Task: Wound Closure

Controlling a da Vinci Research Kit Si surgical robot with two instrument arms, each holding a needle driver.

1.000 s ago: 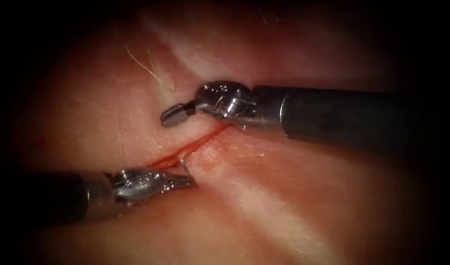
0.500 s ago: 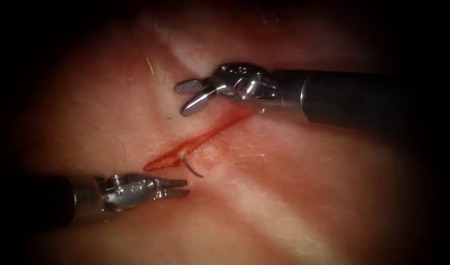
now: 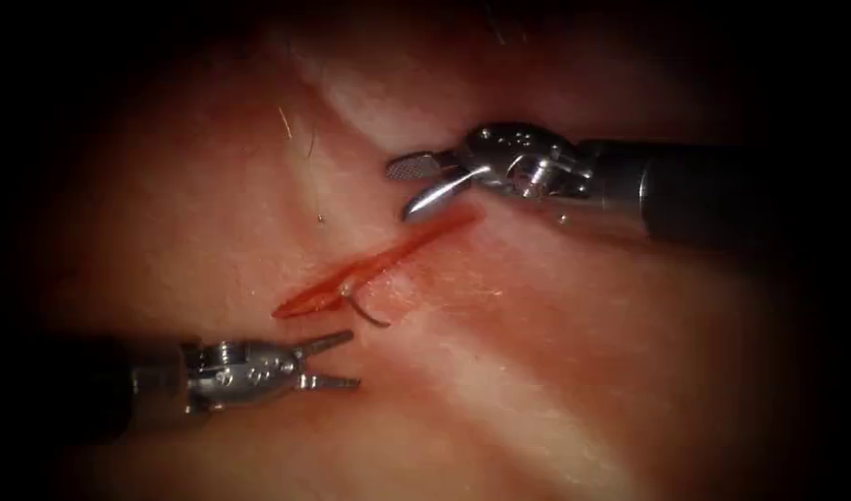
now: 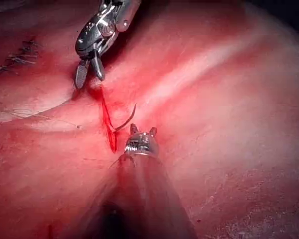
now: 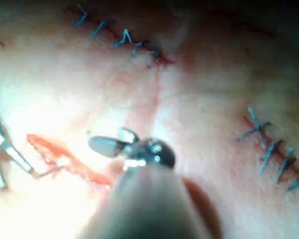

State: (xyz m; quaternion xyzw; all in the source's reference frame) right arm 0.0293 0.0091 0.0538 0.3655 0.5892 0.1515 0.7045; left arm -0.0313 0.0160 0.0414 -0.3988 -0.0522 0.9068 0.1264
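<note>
left tool (image 3: 330, 362): jaws apart, holding nothing; tips sit just below the lower-left end of the cut, shaft enters from 9 o'clock. Also seen in left wrist view (image 4: 142, 131), jaws parted, needle just beyond the tips

cut (image 3: 374, 269): red slit in the tissue (image 3: 555, 390), long axis runs from about 8 o'clock up to 2 o'clock; red fluid along it

needle (image 3: 365, 311): stuck in the tissue near the lower-left end of the cut, free of both tools; one end goes in at the cut's edge, the exposed arc curls out on the right side of the cut, toward 5 o'clock. Same arc in left wrist view (image 4: 125, 119), beside the cut (image 4: 107, 122)

needle vs left tool: needle lies at roughly 1 o'clock from the left tips, near, not touching

thread: can't make it out; a fine strand near 11 o'clock from the needle looks like a hair, can't tell

right tool (image 3: 411, 186): jaws apart, empty; tips hover at the upper-right end of the cut, shaft enters from 3 o'clock. Right wrist view (image 5: 109, 142) shows them parted too

needle vs right tool: needle lies toward 7 o'clock from the right tips, well apart

nearer arm: left, by a clear margin; judgement only: any regrasp of the exposed arc turns on that 1 o'clock offset
</note>
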